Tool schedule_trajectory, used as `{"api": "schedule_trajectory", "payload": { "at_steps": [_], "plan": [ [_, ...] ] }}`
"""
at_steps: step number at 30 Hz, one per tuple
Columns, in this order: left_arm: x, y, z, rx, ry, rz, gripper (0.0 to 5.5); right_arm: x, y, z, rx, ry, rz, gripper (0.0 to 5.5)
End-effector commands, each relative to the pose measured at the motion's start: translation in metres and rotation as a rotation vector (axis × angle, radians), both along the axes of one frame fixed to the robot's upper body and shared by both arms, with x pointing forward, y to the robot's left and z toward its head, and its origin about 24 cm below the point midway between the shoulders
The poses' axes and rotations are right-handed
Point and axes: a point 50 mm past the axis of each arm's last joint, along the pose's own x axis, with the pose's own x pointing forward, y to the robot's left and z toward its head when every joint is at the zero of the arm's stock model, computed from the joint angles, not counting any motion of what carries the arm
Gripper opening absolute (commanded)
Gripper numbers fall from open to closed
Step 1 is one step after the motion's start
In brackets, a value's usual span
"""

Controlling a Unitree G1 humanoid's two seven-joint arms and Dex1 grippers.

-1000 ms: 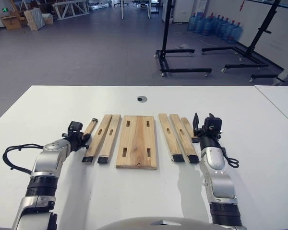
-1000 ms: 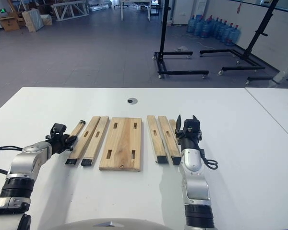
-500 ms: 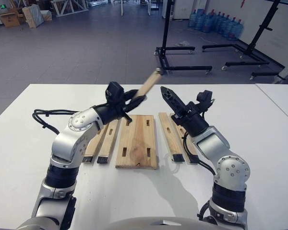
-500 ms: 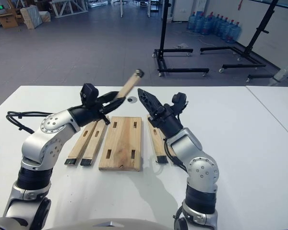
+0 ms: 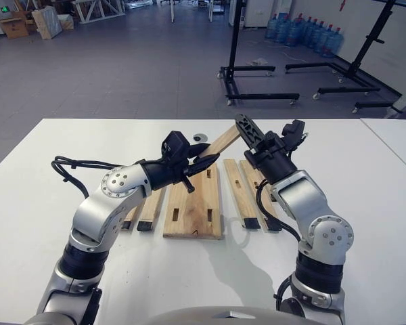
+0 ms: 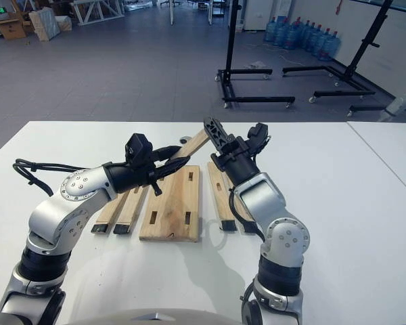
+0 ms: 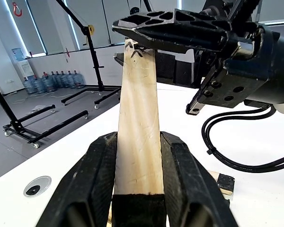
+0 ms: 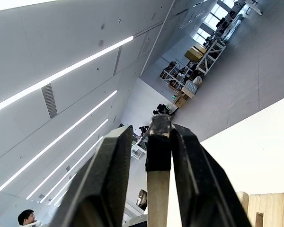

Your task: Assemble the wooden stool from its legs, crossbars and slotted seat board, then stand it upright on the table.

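Wood board lies flat on table, nearest me. Just above it, left gripper pinches crossbar near its lower end. Crossbar's long axis runs up, away and rightward, its tip between right gripper's spread jaws, unclamped. Risk as I see it: releasing left before right closes drops the crossbar; an off-centre close twists it.

Left arm and right arm: pretty chunky silver shells, tiny screws, black ribbed cuffs, loose black cables, truss-cut black fingers.
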Motion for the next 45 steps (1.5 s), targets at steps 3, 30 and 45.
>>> {"api": "schedule_trajectory", "payload": {
  "at_steps": [3, 30, 45],
  "plan": [
    [0.001, 0.003, -0.004, 0.05, -0.01, 0.02, 1.26, -0.002, 0.003, -0.004, 0.013, 0.085, -0.001, 0.41],
    [0.057, 0.069, -0.028, -0.1, 0.067, 0.719, 2.12, 0.024, -0.051, -0.082, -0.537, -0.037, -0.495, 0.41],
    [0.055, 0.061, -0.04, -0.064, 0.078, 0.698, 2.12, 0.028, -0.045, -0.098, -0.602, -0.036, -0.449, 0.41]
  ]
}}
